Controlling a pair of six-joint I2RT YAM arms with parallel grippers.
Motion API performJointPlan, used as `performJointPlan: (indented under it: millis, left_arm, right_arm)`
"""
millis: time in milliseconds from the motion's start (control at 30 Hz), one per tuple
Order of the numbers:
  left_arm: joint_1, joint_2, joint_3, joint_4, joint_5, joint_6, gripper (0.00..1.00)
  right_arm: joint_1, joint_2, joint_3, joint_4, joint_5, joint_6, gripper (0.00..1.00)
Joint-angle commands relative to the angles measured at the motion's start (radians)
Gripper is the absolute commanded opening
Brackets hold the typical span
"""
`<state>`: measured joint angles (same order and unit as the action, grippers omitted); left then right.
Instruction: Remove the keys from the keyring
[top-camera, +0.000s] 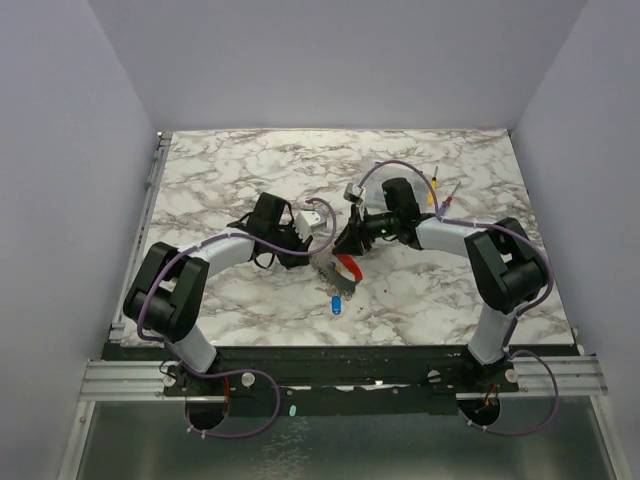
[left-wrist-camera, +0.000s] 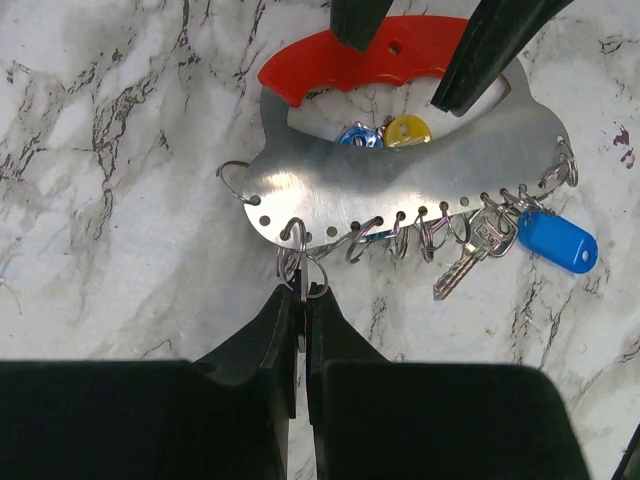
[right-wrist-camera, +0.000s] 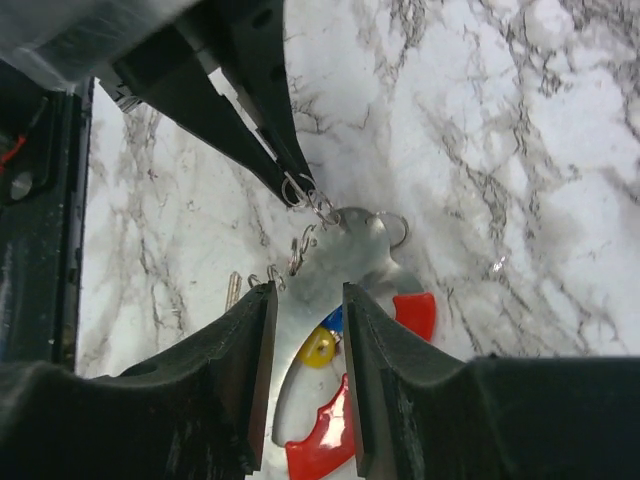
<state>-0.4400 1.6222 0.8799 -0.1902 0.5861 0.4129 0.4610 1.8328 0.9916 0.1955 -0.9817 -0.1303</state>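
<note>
Between the pressed-together fingertips of the left gripper (left-wrist-camera: 302, 296) sits a small split ring (left-wrist-camera: 291, 266), pinched edge-on where it hangs from a hole near the left end of a metal plate (left-wrist-camera: 400, 185). More rings are threaded through the row of holes along this plate's lower rim. The keys (left-wrist-camera: 462, 262) lie to the right of that pinch, apart from the left fingers. A silvery one dangles from the rings near the plate's right end, just beside a blue plastic tag (left-wrist-camera: 557, 240). Any stamping on its head is too small to read, and the tag's face shows no legible writing. Farther up, a blue key head (left-wrist-camera: 355, 136) and a yellow key head (left-wrist-camera: 407, 130) show through the plate's cut-out, touching each other. Across that opening runs a red handle (left-wrist-camera: 330, 65). The right gripper (right-wrist-camera: 308, 292) hovers above it, part open and not gripping it. Everything rests on the marble-patterned table (left-wrist-camera: 120, 200), near its middle in the overhead view, with both arms angled inward toward the plate.
</note>
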Motion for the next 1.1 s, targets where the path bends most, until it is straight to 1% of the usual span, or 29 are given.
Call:
performJointPlan:
  millis: [0, 67, 100, 167, 200, 400, 467, 533, 567, 600, 733, 833, 867, 900, 1000, 1067]
  left_arm:
    - [-0.003, 0.024, 0.029, -0.019, 0.029, 0.017, 0.00]
    - [-0.004, 0.028, 0.031, -0.023, 0.031, 0.017, 0.00]
    - [-0.004, 0.030, 0.033, -0.023, 0.033, 0.018, 0.00]
    - [-0.003, 0.034, 0.036, -0.031, 0.041, 0.024, 0.00]
    - [-0.003, 0.035, 0.036, -0.034, 0.043, 0.026, 0.00]
    - [-0.003, 0.036, 0.039, -0.068, 0.080, 0.053, 0.00]
    - [-0.004, 0.039, 0.040, -0.082, 0.083, 0.062, 0.00]
    - [-0.004, 0.040, 0.043, -0.094, 0.083, 0.071, 0.00]
    - [-0.002, 0.038, 0.047, -0.104, 0.085, 0.076, 0.00]
    - [-0.002, 0.036, 0.049, -0.110, 0.084, 0.080, 0.00]
    - [0.012, 0.033, 0.054, -0.151, 0.092, 0.097, 0.00]
    - [0.021, 0.021, 0.047, -0.185, 0.089, 0.118, 0.00]
    - [0.022, 0.017, 0.043, -0.190, 0.083, 0.125, 0.00]
    - [0.025, 0.013, 0.040, -0.196, 0.078, 0.132, 0.00]
    - [0.035, 0.008, 0.036, -0.199, 0.069, 0.135, 0.00]
    - [0.042, 0.007, 0.035, -0.199, 0.068, 0.135, 0.00]
  right_arm:
    - [0.025, -0.003, 0.020, 0.004, 0.015, -0.232, 0.40]
    - [0.024, -0.010, -0.017, 0.066, 0.031, -0.268, 0.41]
    - [0.025, -0.018, -0.054, 0.131, 0.034, -0.260, 0.41]
    - [0.028, -0.031, -0.149, 0.349, 0.038, -0.208, 0.42]
    - [0.034, -0.030, -0.183, 0.430, 0.043, -0.192, 0.43]
    - [0.120, -0.009, -0.283, 0.725, 0.175, -0.199, 0.43]
    - [0.142, 0.006, -0.299, 0.791, 0.188, -0.181, 0.43]
    - [0.169, 0.012, -0.288, 0.765, 0.207, -0.212, 0.43]
    - [0.201, 0.018, -0.278, 0.741, 0.235, -0.245, 0.37]
    - [0.208, 0.020, -0.273, 0.723, 0.251, -0.255, 0.35]
    - [0.228, 0.022, -0.250, 0.632, 0.283, -0.307, 0.35]
    - [0.234, 0.024, -0.297, 0.671, 0.332, -0.285, 0.35]
    - [0.241, 0.017, -0.303, 0.647, 0.360, -0.280, 0.37]
    - [0.243, 0.003, -0.306, 0.612, 0.381, -0.250, 0.40]
    - [0.210, -0.087, -0.343, 0.555, 0.390, -0.140, 0.41]
    - [0.176, -0.139, -0.342, 0.475, 0.386, -0.043, 0.41]
